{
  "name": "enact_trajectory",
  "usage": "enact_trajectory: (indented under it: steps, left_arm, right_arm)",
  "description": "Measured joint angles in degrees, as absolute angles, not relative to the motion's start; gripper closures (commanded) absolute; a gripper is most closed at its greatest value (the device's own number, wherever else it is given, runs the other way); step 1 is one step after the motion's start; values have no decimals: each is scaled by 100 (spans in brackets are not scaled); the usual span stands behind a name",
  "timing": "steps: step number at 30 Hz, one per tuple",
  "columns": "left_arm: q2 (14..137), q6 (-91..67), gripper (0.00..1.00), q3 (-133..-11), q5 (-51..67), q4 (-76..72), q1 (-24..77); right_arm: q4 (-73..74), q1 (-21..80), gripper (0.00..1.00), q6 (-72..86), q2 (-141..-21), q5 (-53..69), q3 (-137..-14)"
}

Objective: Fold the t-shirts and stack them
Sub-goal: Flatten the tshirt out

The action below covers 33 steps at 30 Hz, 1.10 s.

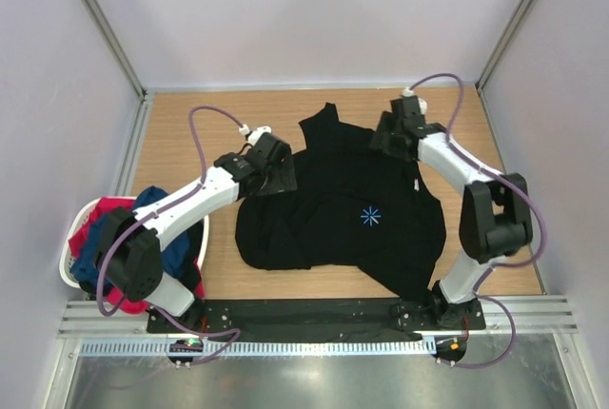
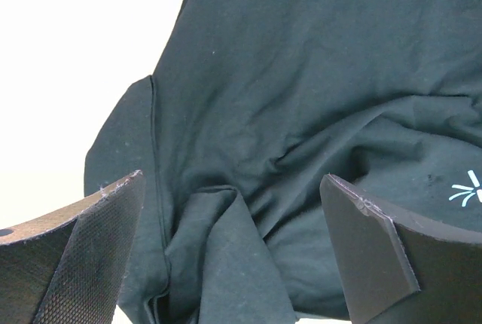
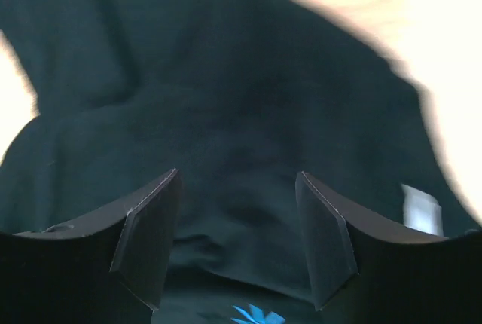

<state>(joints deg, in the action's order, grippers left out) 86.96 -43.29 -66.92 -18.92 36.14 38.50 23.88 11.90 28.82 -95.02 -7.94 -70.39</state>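
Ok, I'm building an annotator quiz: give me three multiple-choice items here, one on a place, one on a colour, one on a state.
1. Where lie the red-pink cloth shirt and the navy blue cloth shirt? A on the wooden table; B in the white plastic laundry basket; C on the metal rail.
2. The small starburst mark on the large black cloth t-shirt is: A light blue; B yellow; C red.
3. The left gripper is: A shut on a sleeve; B shut, empty; C open above the t-shirt.
B, both sit bunched in it; A, pale blue rays on black; C, fingers wide apart, nothing between.
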Motion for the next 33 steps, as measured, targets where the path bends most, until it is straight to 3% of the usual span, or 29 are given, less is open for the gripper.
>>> enact_trajectory:
  steps: [5,13,23,33]
  left_arm:
    - [8831,-4381,0,-6692,-1931,3708,3850]
    - [8938,-4501,0,-6641,-2119,3940,3850]
    - [9216,-4604,0,-6617,-2300,3981,3850]
    - [10175,-4431,8,-7089,-2193,3981,3968]
  right_arm:
    - [2073,1645,35,2856,-10420,-449,-7566]
    - [2082,1470,35,2904,-11524,-578,-7955]
    - [1846,574,36,3166,-11334,-659,-7603]
    - [1621,-585,39,3382,-10569,-707,-6547]
